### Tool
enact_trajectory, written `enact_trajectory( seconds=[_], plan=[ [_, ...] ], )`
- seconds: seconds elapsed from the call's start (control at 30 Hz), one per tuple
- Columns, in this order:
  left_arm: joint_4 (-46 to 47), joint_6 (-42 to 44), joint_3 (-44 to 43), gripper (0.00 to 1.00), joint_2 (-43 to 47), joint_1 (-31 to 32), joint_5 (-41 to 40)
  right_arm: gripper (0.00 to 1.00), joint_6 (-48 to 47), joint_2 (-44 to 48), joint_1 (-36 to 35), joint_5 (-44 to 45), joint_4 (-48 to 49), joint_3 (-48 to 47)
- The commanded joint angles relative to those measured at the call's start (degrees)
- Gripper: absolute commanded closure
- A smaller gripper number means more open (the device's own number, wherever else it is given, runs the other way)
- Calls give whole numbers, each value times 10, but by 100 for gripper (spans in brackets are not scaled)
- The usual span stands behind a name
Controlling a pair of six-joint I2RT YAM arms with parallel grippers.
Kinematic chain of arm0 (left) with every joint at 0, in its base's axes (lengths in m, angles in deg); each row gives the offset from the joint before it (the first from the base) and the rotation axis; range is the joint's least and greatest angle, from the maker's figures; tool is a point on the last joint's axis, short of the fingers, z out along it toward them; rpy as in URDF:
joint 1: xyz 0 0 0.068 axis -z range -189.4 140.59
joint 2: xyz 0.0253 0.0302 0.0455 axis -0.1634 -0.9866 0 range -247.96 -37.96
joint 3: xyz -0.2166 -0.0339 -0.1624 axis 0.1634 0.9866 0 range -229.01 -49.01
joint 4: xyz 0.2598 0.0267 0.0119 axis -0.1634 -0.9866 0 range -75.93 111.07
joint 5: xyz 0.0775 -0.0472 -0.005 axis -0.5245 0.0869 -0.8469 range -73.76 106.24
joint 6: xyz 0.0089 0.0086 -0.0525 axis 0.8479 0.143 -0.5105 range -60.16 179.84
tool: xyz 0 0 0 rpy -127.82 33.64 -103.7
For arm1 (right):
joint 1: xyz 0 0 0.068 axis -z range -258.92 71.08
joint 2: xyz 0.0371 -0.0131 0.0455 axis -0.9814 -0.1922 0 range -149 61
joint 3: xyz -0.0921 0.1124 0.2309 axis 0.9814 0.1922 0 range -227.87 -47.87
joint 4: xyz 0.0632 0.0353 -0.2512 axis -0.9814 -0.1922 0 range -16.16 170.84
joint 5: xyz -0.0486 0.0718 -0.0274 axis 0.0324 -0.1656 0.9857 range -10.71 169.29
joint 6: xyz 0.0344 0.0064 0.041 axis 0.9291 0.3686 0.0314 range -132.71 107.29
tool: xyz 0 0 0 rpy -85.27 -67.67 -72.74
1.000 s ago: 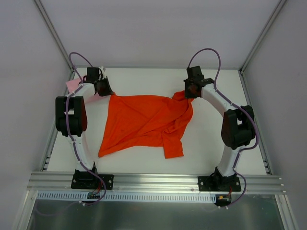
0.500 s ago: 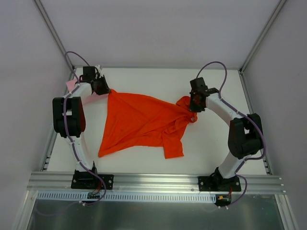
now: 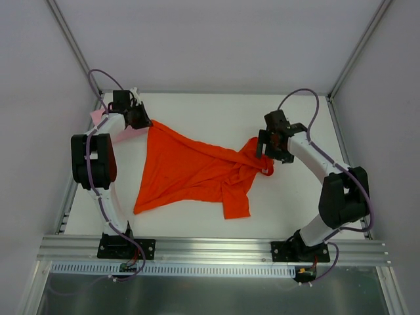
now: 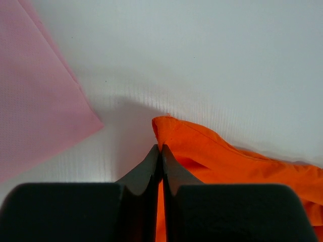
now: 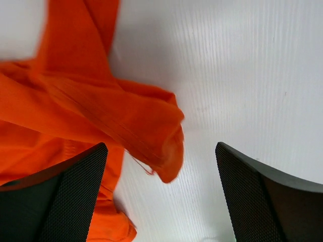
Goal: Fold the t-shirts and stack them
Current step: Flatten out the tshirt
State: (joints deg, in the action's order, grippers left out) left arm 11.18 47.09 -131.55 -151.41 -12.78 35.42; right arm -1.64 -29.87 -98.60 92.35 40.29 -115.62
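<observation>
My right gripper (image 3: 270, 146) has just let go; its jaws are spread wide and the orange-red t-shirt (image 3: 197, 174) lies crumpled mid-frame, still unfolded. My left gripper (image 4: 161, 151) keeps pinching its upper-left corner, beside the folded pink t-shirt (image 4: 35, 101).

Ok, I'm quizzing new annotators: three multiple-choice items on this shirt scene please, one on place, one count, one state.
1. Where is the light pink folded cloth shirt? A far left, B centre, C near right.
2. How many shirts show? A one, B two, C four.
3. The left gripper is: A wide open, B shut on the bright orange-red cloth shirt, C shut on the pink shirt.
Answers: A, beside the left gripper; B, one pink, one orange-red; B, its closed jaws pinch an orange-red corner.
</observation>
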Motion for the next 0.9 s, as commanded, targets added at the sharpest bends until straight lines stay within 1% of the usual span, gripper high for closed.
enact_trajectory(
  seconds=[0.0,0.03,0.2,0.27,0.33,0.37,0.5,0.6,0.67,0.7,0.87],
  plan=[
    [13,12,5,100,35,-1,18,9,-44,-25,7,16,20,-99],
    [11,12,5,100,36,-1,20,9,-60,-34,8,12,22,-141],
    [12,12,2,100,33,-1,20,11,-95,-88,7,-72,68,-221],
    [13,10,-2,100,31,-1,19,12,-125,-111,2,-73,52,-256],
    [15,10,-3,100,31,-1,20,13,-149,-142,-10,-67,37,-272],
    [15,12,-4,100,29,-1,20,16,-170,-149,-13,-61,28,-274],
    [14,12,-4,100,25,-1,18,21,-198,-170,-27,-62,22,-254],
    [14,12,-4,100,22,-1,21,27,-220,-175,-30,-90,37,-237],
    [15,11,-6,100,18,-1,24,31,-228,-189,-34,-103,34,-240],
    [14,10,-6,100,18,-1,24,32,-235,-194,-40,-108,30,-244],
    [13,9,-10,100,17,-1,24,40,-246,-220,-48,-88,12,-251]
  ],
)
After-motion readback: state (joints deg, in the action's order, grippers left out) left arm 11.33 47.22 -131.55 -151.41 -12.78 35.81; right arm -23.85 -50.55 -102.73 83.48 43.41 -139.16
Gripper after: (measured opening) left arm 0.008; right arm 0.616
